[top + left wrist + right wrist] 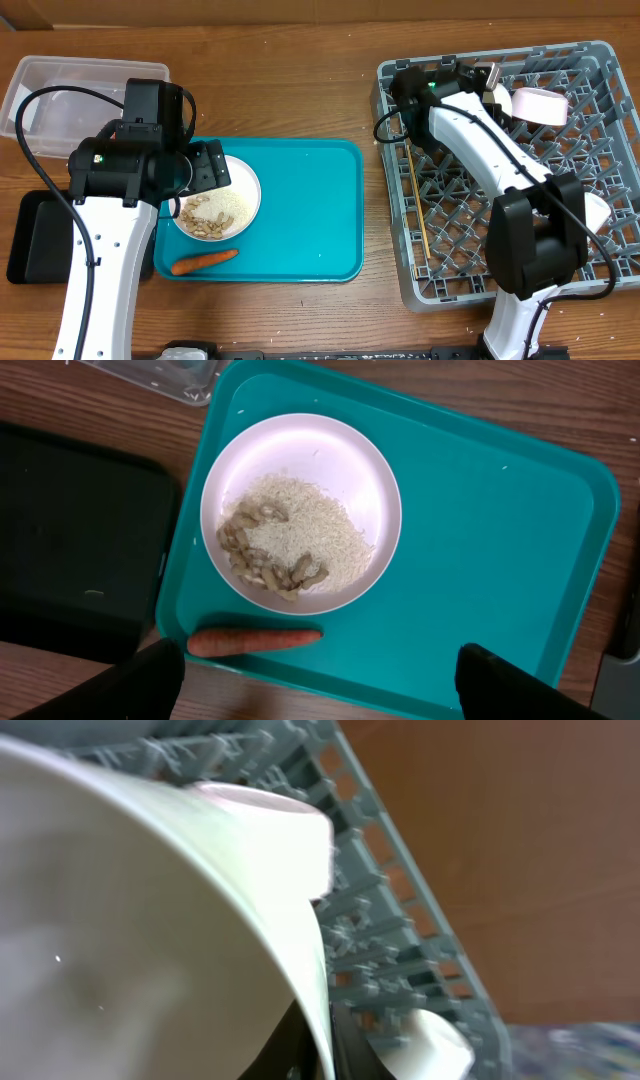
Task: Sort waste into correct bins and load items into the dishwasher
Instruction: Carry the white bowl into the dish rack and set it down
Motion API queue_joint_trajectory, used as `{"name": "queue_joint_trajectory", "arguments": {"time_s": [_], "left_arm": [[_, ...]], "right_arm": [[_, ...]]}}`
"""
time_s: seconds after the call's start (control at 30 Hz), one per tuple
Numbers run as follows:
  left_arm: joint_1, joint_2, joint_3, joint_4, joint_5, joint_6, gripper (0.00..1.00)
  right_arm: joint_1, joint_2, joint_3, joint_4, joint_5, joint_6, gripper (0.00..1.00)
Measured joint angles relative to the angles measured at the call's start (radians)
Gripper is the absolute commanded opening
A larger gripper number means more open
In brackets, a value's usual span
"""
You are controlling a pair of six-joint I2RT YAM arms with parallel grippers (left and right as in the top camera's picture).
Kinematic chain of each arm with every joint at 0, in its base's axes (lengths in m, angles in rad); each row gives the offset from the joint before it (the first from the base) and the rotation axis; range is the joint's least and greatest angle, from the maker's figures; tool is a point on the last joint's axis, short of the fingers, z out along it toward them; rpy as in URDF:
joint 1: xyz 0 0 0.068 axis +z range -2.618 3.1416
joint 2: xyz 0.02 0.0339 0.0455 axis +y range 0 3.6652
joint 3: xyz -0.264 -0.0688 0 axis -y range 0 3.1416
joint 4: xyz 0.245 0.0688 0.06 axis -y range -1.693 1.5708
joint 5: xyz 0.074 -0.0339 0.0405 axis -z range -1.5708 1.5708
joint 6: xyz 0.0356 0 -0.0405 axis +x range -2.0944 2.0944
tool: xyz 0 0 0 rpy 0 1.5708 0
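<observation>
Overhead: the left end effector (205,165) is hovering above the bowl (238,200) of scraps (212,215), which is sitting on the teal tray (310,200); the carrot (204,261) is lying just beside the bowl at the tray's edge; the tub (60,85) and black tray (35,240) are resting at the left of the table (300,90); the right end effector (505,97) is reaching into the rack (600,120), holding a white dish (540,103); the chopsticks (418,215) are lying along the rack's left side.

Left wrist: the fingers (150,685) are standing wide apart, gripping nothing, over the carrot (255,641) and bowl (300,450).

Right wrist: the end effector (318,1055) is clamping the dish (150,920) by its rim, over the rack (400,920).
</observation>
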Motion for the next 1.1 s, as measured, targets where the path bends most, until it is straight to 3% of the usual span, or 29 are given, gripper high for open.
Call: {"name": "queue_joint_trajectory", "arguments": {"time_s": [0.23,0.8,1.1], "left_arm": [[0.000,0.000,0.000,0.000,0.000,0.000,0.89],[0.000,0.000,0.000,-0.004,0.000,0.000,0.89],[0.000,0.000,0.000,-0.004,0.000,0.000,0.89]], "right_arm": [[-0.006,0.001,-0.021,-0.125,0.068,0.106,0.04],[-0.022,0.002,-0.029,-0.085,0.138,0.120,0.04],[-0.048,0.003,-0.029,0.016,0.121,0.067,0.04]]}}
